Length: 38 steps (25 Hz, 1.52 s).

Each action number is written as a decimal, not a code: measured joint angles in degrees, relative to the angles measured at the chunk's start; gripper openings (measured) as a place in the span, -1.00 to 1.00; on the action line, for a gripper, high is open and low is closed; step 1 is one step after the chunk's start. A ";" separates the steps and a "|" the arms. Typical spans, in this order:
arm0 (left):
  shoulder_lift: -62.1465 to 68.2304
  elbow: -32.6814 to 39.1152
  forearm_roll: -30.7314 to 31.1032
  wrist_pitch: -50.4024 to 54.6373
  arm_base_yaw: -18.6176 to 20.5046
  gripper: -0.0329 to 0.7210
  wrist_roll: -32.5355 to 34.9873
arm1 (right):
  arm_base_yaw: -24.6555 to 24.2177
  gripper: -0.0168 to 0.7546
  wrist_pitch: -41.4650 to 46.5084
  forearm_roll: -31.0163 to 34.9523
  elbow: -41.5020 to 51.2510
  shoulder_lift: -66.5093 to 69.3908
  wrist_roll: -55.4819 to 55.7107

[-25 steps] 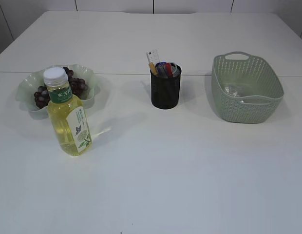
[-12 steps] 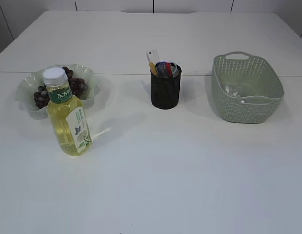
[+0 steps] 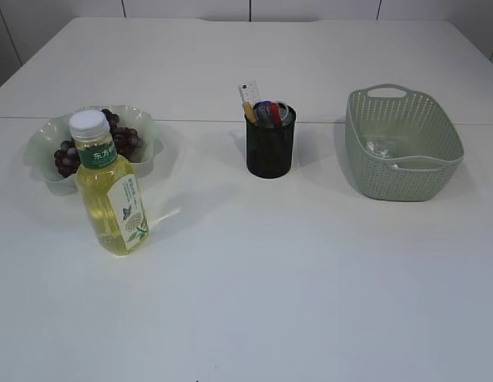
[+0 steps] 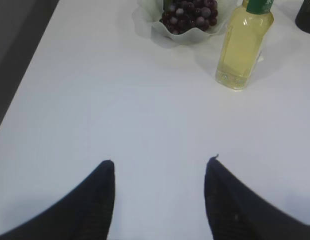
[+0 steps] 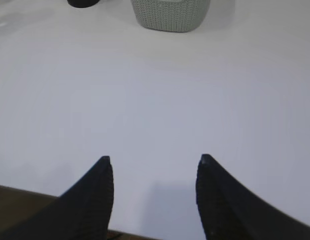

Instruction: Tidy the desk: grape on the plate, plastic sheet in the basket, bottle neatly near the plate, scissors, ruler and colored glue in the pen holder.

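Dark grapes [image 3: 119,141] lie on the pale green wavy plate [image 3: 147,123] at the left; they also show in the left wrist view [image 4: 190,11]. A bottle [image 3: 111,195] of yellow drink with a white cap stands upright just in front of the plate, also seen in the left wrist view [image 4: 241,47]. The black mesh pen holder [image 3: 270,149] holds the ruler [image 3: 249,91], scissors and colored glue. A clear plastic sheet [image 3: 383,146] lies in the green basket [image 3: 437,171]. My left gripper [image 4: 160,161] is open and empty above bare table. My right gripper [image 5: 153,158] is open and empty near the front edge.
The basket's near wall [image 5: 170,15] shows at the top of the right wrist view, with the pen holder's base [image 5: 83,3] to its left. The table's front edge [image 5: 25,192] runs under the right gripper. Neither arm shows in the exterior view.
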 joint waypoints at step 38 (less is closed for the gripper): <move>0.00 1.51 0.08 -2.92 -2.56 0.30 0.95 | -10.87 0.15 -5.24 -0.60 2.39 0.00 -0.41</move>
